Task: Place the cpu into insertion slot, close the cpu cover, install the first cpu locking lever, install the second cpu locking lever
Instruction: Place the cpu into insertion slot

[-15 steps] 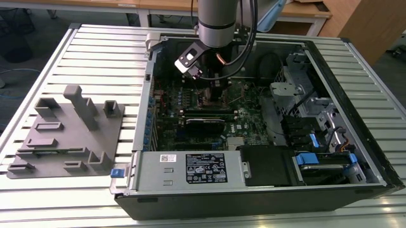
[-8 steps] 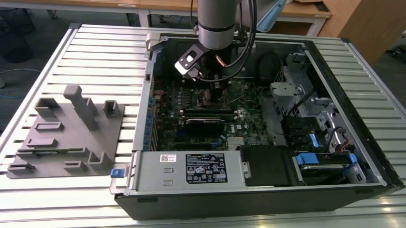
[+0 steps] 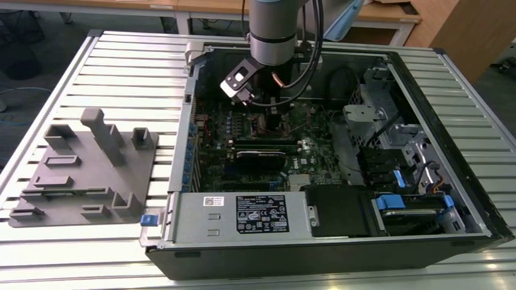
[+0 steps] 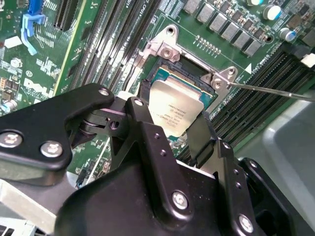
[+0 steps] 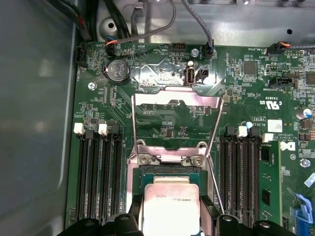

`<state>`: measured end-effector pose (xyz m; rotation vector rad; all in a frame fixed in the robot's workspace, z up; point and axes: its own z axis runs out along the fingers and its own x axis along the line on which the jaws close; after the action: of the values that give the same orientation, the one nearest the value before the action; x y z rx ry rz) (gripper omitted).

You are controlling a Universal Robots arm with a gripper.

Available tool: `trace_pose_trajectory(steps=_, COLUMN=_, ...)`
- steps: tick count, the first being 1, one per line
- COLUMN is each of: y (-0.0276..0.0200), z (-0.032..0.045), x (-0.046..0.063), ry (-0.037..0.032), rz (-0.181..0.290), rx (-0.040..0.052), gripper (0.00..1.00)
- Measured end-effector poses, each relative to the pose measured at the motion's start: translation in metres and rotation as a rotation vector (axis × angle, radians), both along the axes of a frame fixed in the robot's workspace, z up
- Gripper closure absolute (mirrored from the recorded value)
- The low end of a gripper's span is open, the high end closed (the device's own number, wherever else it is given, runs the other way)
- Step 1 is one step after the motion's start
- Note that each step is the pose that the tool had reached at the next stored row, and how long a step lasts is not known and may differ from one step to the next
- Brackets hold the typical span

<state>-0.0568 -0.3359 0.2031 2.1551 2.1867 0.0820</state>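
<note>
1. the open computer case (image 3: 322,260) lies on a slatted table (image 3: 129,66); in the exterior view a grey fixture plate (image 3: 81,175) is at 9 o'clock from it.
2. the arm (image 3: 272,30) reaches in at about 11 o'clock from the case's middle.
3. the cpu cover (image 5: 177,100) stands folded open, clear of the insertion slot (image 4: 177,77).
4. the gripper (image 4: 172,117) is clamped on the cpu (image 4: 174,105) by two sides, right over the slot; i cannot tell if it is seated.

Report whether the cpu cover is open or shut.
Open: the cpu cover is swung back off the insertion slot, leaving the cpu and its metal top uncovered.
</note>
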Motion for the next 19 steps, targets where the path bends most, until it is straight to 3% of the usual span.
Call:
trace_pose_trajectory(steps=12, y=0.0000, z=-0.0066, x=-0.0004, ry=-0.0085, rz=-0.003, rx=-0.0004, gripper=0.46)
trace_pose_trajectory(steps=19, y=0.0000, z=-0.0091, x=-0.0010, ry=-0.0091, rz=-0.003, rx=-0.0005, gripper=0.46)
